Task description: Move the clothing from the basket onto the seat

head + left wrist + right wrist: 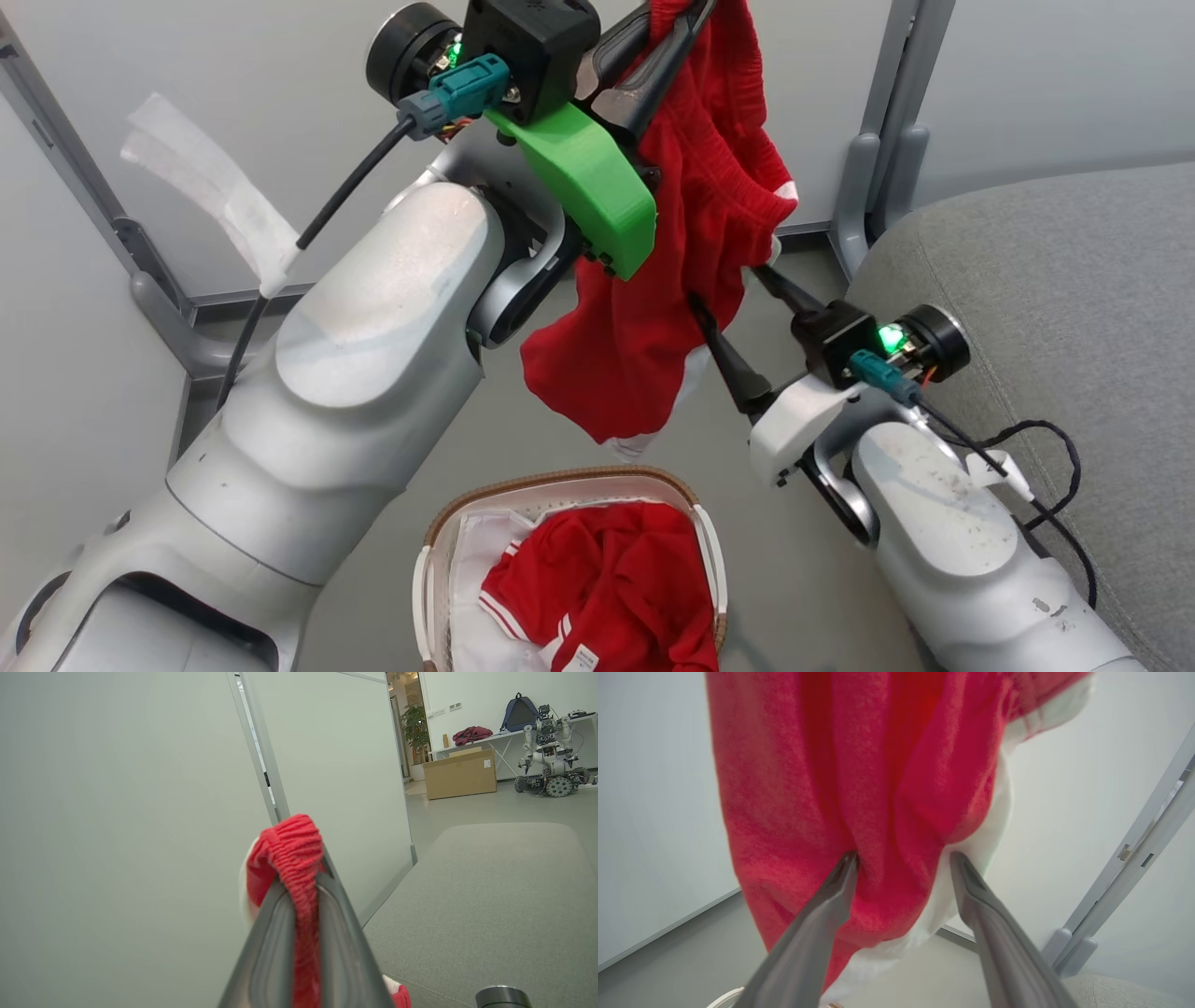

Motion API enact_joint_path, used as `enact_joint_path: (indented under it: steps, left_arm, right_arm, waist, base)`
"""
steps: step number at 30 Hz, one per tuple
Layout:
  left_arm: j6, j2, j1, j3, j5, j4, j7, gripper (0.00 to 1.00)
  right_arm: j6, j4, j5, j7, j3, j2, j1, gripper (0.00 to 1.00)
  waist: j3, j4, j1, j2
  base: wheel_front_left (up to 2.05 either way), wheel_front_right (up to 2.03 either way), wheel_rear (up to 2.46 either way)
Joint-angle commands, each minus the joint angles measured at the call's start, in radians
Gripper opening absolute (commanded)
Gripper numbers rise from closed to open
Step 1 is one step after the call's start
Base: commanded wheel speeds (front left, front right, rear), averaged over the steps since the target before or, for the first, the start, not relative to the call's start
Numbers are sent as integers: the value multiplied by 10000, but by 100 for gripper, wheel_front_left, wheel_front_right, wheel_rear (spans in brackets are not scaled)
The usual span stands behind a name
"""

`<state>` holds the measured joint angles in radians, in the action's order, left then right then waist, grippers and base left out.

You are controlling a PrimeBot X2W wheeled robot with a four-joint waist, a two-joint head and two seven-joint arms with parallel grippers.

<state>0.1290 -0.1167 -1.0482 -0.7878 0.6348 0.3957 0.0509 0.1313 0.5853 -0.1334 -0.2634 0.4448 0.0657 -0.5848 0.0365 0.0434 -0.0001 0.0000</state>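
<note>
head view: one left end effector [691,19] pinches one bright red soft garment with white trim [653,345], which hangs above one oval white plastic basket with a brown woven rim [560,481]. a second red heap [616,579] lies inside the basket. one large grey fabric seat [1046,299] sits at the right.
left wrist view: the two fingers are clamped on the garment's ribbed band [292,844].
right wrist view: the right end effector [904,856] is spread wide, both tips against the hanging cloth.

Near end of basket [560,479] beyond bottom edge
</note>
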Motion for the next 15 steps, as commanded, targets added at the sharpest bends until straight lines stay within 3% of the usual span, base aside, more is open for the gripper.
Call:
enact_joint_path:
  steps: [1, 5, 9, 10, 11, 13, 14, 15]
  left_arm:
    - [18, -44, -169, -18, 132, -2, 57, 0]
    - [18, -68, -193, -57, 165, 17, 106, 0]
    - [18, -40, -208, -97, 198, 53, 145, 0]
    - [18, -27, -198, -106, 217, 63, 152, 0]
    - [18, -15, -186, -115, 231, 71, 166, 0]
    - [18, 6, -153, -130, 276, 87, 191, 0]
    - [18, 13, -112, -145, 292, 105, 205, 0]
    - [18, 4, -95, -150, 308, 112, 212, 0]
  right_arm:
    - [-10, 86, 93, -21, -252, 24, -118, 100]
    - [-10, 272, 237, -21, -523, -41, -376, 100]
    - [-10, 654, -86, -23, 230, -76, -708, 100]
    - [-10, 823, -286, -21, 575, -90, -816, 64]
    - [-10, 945, -406, -21, 805, -89, -913, 48]
    - [-10, 1214, -719, -23, 1332, -94, -1184, 26]
    - [-10, 1345, -993, -21, 1682, -91, -1440, 0]
    - [-10, 1400, -1134, -23, 1840, -103, -1525, 0]
  waist:
    - [-12, -71, 1, 0]
    - [-10, -163, 1, 0]
    - [0, -235, 1, 0]
    - [5, -252, 1, 0]
    - [8, -263, 1, 0]
    - [9, -285, 1, 0]
    - [4, -306, 1, 0]
    - [0, -318, 1, 0]
  base:
    - [0, 0, 0]
    - [0, 0, 0]
    - [0, 0, 0]
    - [0, 0, 0]
    - [0, 0, 0]
    - [0, 0, 0]
    - [0, 0, 0]
    - [0, 0, 0]
